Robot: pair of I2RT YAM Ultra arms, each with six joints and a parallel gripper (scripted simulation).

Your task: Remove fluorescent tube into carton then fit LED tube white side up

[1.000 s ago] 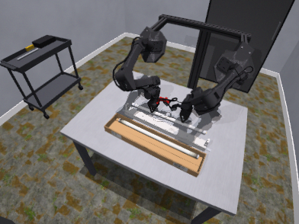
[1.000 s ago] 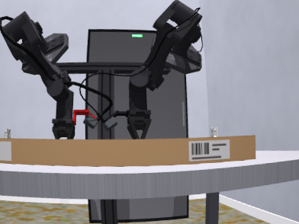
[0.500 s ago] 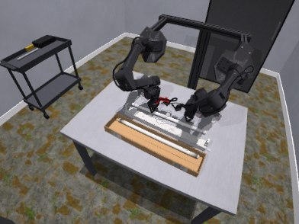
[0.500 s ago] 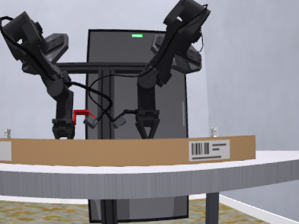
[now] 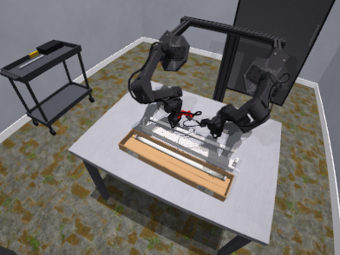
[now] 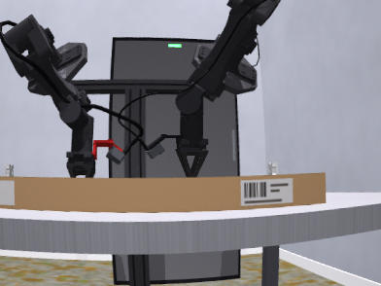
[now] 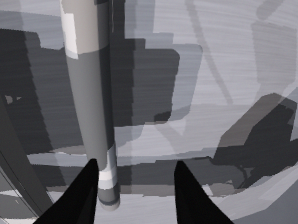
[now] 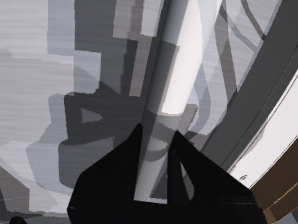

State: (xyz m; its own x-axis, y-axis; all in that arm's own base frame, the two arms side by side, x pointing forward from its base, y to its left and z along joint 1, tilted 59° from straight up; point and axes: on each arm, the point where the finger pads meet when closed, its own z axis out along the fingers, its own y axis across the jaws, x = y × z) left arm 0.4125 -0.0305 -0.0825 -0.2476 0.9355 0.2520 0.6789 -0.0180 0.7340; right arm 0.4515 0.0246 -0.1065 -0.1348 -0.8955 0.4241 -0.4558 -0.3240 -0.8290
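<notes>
The LED tube (image 5: 195,135) lies along the light fixture (image 5: 189,141) behind the carton (image 5: 175,158). The old fluorescent tube (image 5: 179,157) lies flat on the carton floor. My right gripper (image 5: 173,118) is shut on the LED tube (image 8: 166,96) near one end; the right wrist view shows the fingers closed around it. My left gripper (image 5: 214,129) is open just above the bench, behind the fixture. In the left wrist view its fingers stand apart, with the LED tube (image 7: 87,96) between them, close to one finger. The exterior view shows both the left gripper (image 6: 191,171) and the right gripper (image 6: 80,169) behind the carton wall (image 6: 160,192).
Red and black parts of the arms are in the air above the bench between the grippers. The lampholder tips (image 6: 273,167) show above the carton wall. A dark cabinet (image 5: 269,48) stands behind the bench, and a cart (image 5: 45,82) stands on the floor to one side.
</notes>
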